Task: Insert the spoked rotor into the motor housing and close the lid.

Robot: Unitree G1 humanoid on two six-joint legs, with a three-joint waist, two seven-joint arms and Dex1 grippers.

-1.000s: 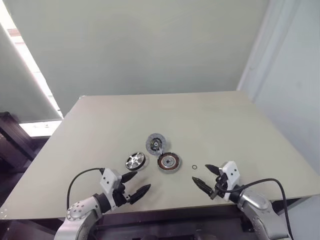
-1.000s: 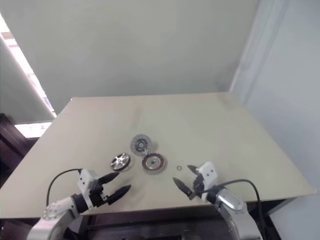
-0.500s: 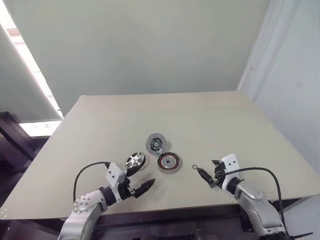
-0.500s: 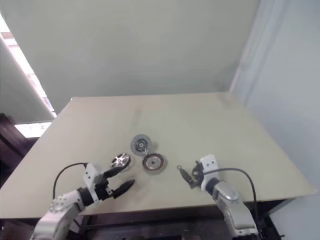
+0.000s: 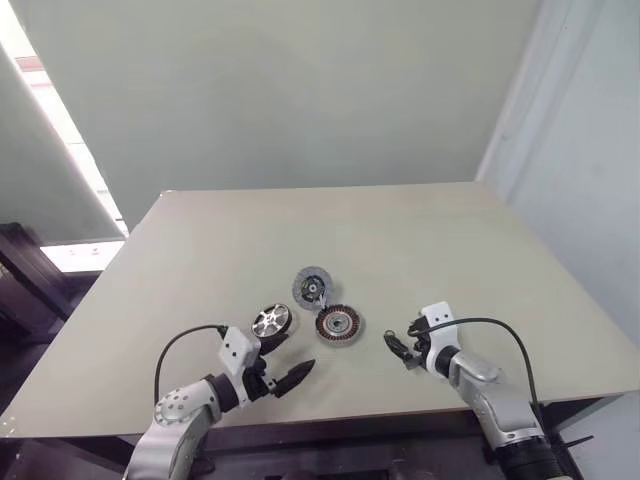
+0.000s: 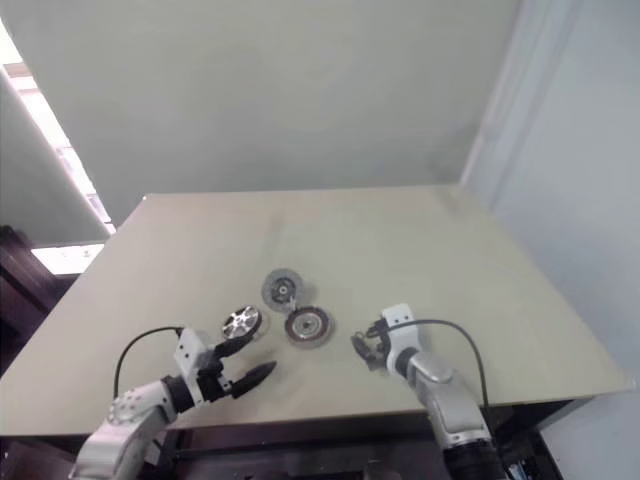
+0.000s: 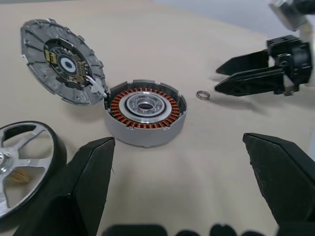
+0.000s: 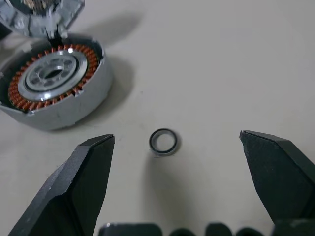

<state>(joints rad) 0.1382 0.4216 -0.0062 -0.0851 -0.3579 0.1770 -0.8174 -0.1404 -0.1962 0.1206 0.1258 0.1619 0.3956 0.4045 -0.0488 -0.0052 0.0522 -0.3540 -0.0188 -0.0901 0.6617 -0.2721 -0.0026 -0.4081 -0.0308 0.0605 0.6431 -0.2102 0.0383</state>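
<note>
The shiny spoked rotor (image 5: 270, 321) lies tilted on the table, left of the motor housing (image 5: 339, 325) with its copper windings. The grey lid (image 5: 312, 288) lies just behind the housing, joined to its rim at a hinge. My left gripper (image 5: 288, 358) is open and empty, just in front of the rotor and pointing toward the housing (image 7: 145, 113). My right gripper (image 5: 397, 340) is open, right of the housing, its fingers low over the table. In the right wrist view the right gripper (image 8: 176, 135) straddles a tiny loose ring (image 8: 163, 142) without touching it.
The parts sit near the front middle of a beige table (image 5: 450, 250). The table's front edge runs under both forearms. A wall stands beyond the far edge. The left wrist view shows the rotor (image 7: 19, 162), the lid (image 7: 59, 61) and the ring (image 7: 202, 94).
My right gripper has moved forward and down toward the tiny ring and now tilts more steeply. My left gripper has edged slightly toward the rotor. The parts have not moved.
</note>
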